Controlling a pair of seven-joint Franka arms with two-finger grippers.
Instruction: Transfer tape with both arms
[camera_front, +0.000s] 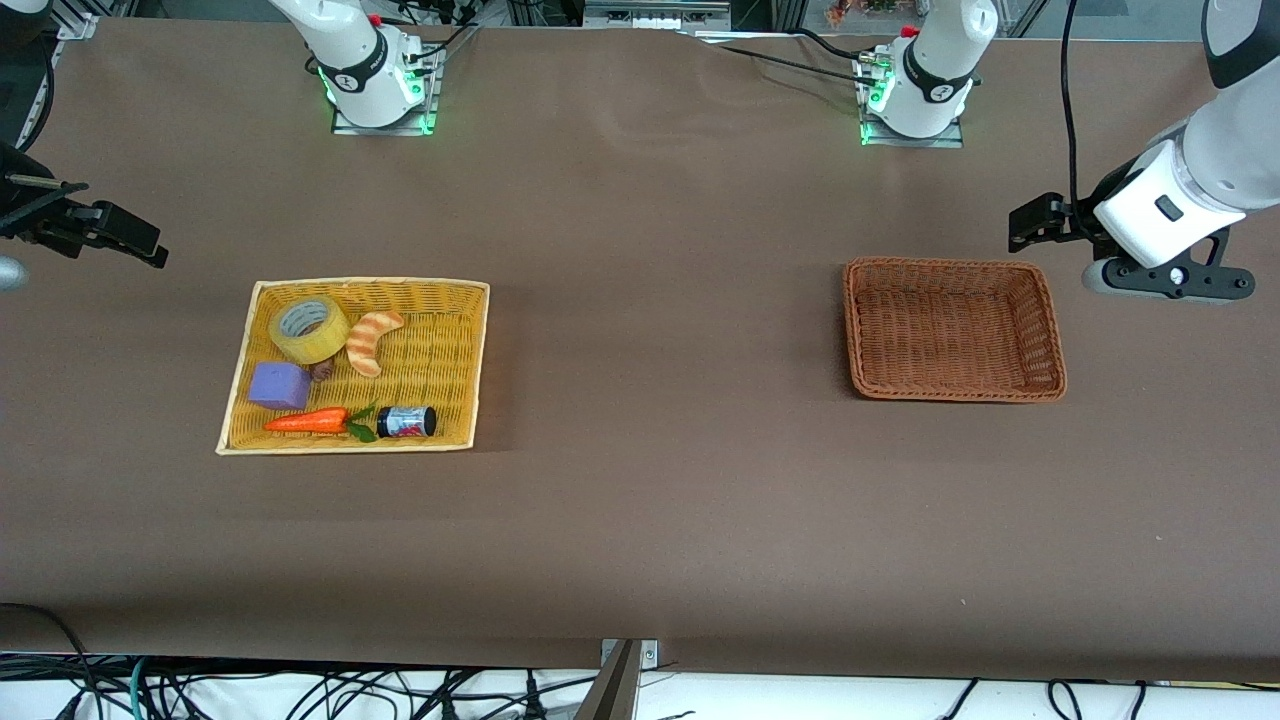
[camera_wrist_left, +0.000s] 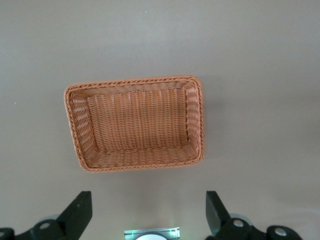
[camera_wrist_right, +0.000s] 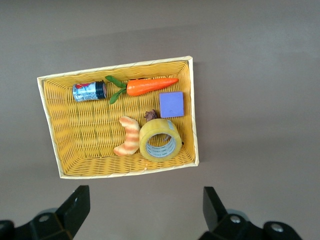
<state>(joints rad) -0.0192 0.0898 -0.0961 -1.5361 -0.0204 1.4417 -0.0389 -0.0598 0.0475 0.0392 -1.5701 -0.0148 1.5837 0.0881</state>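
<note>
The tape (camera_front: 310, 329), a yellowish roll with a grey-white core, lies in the yellow wicker basket (camera_front: 370, 283), in its corner toward the robots' bases and the right arm's end. It also shows in the right wrist view (camera_wrist_right: 150, 129), inside that basket (camera_wrist_right: 115, 67). My right gripper (camera_front: 125, 238) hangs open and empty over bare table at the right arm's end, beside the yellow basket; its jaws stand wide apart (camera_wrist_right: 145, 207). My left gripper (camera_front: 1035, 222) hangs open and empty over the table beside the brown wicker basket (camera_front: 945, 263); its jaws are wide too (camera_wrist_left: 148, 210).
The yellow basket also holds a striped croissant (camera_front: 368, 340) next to the tape, a purple block (camera_front: 278, 385), a carrot (camera_front: 310, 421) and a small dark jar (camera_front: 407, 422). The brown basket (camera_wrist_left: 132, 82) holds nothing. Brown tabletop lies between the baskets.
</note>
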